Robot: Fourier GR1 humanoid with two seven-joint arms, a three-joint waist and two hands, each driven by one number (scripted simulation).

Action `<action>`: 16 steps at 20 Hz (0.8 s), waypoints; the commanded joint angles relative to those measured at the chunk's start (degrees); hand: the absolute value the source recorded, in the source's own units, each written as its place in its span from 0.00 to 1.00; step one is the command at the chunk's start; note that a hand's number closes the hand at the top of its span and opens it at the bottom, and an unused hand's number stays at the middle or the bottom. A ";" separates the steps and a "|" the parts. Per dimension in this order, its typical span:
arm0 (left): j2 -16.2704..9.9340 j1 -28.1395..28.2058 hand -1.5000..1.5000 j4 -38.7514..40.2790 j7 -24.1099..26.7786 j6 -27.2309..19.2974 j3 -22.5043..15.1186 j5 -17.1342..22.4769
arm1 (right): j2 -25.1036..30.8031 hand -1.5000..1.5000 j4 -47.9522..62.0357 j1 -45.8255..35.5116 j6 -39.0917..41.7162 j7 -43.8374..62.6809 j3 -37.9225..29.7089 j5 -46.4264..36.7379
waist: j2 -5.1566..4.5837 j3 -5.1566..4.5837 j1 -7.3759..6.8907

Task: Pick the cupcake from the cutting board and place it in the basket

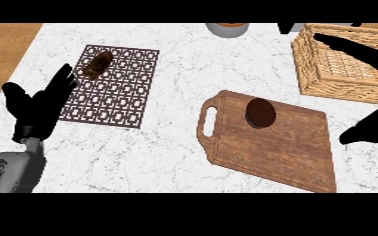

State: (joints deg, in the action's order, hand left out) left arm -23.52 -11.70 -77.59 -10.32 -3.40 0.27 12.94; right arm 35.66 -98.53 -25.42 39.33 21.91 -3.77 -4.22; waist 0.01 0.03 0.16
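Cupcake (260,113) on cutting board (273,145), basket (336,65) beyond.
Right hand (362,130), nearer, lies right of it, finger state indiscernible; left hand (37,105) rests open, far left.

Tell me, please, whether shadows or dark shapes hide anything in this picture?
Head view: even light, no glare on the marble counter; the cupcake on the cutting board shows plainly; black shapes overlap the wicker basket and the right edge, what they are I cannot tell; the left hand rests open at left.
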 commanded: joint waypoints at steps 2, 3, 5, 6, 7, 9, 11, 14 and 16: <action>0.81 -3.58 0.50 3.19 0.67 0.78 0.84 -0.74 | -7.91 0.00 0.11 7.04 -9.64 -9.67 5.53 -12.64 | -0.21 0.00 -0.08; 1.50 -1.16 0.50 0.15 -0.84 -0.18 0.89 -1.24 | -6.16 0.00 2.16 7.19 -8.75 -12.63 2.55 -12.36 | -0.06 -0.01 -0.26; 0.99 -0.70 0.50 -0.41 -1.04 0.60 1.09 -1.54 | -8.59 0.00 8.06 5.37 -12.48 -16.83 4.78 -16.60 | -0.12 -0.01 -0.60; 1.67 -2.60 0.50 3.55 1.40 1.43 1.63 -1.95 | -10.30 0.00 7.97 6.15 -13.57 -16.42 6.57 -18.13 | -0.14 -0.03 -0.34; 2.20 -0.06 0.50 -2.50 -1.56 0.05 1.47 -1.01 | -9.45 0.00 7.11 11.08 -14.91 -20.78 5.15 -18.41 | -0.02 0.00 -0.36; 2.28 -0.94 0.50 1.55 0.66 0.44 2.23 -1.86 | -14.20 0.00 13.35 5.28 -17.68 -20.28 6.51 -18.69 | -0.16 -0.02 -0.61; 1.46 1.09 0.50 0.50 1.24 3.39 2.91 -0.86 | -14.93 0.00 13.96 7.55 -18.22 -22.79 5.26 -17.87 | -0.07 -0.02 -0.44; 3.41 2.18 0.50 -4.63 -1.25 0.64 1.18 -3.41 | -18.05 0.00 22.27 1.78 -21.76 -21.81 8.60 -24.43 | -0.05 -0.01 -0.76; 4.61 -3.06 0.50 1.17 -2.11 -0.56 1.50 -4.25 | -18.83 0.00 22.98 3.78 -22.36 -21.90 10.94 -26.90 | -0.12 -0.03 -0.34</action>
State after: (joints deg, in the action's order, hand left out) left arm -20.88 -12.35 -78.28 -11.58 -2.44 2.13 10.31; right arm 19.49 -80.01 -21.20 19.42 0.48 4.38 -26.69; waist -0.09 0.02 -0.38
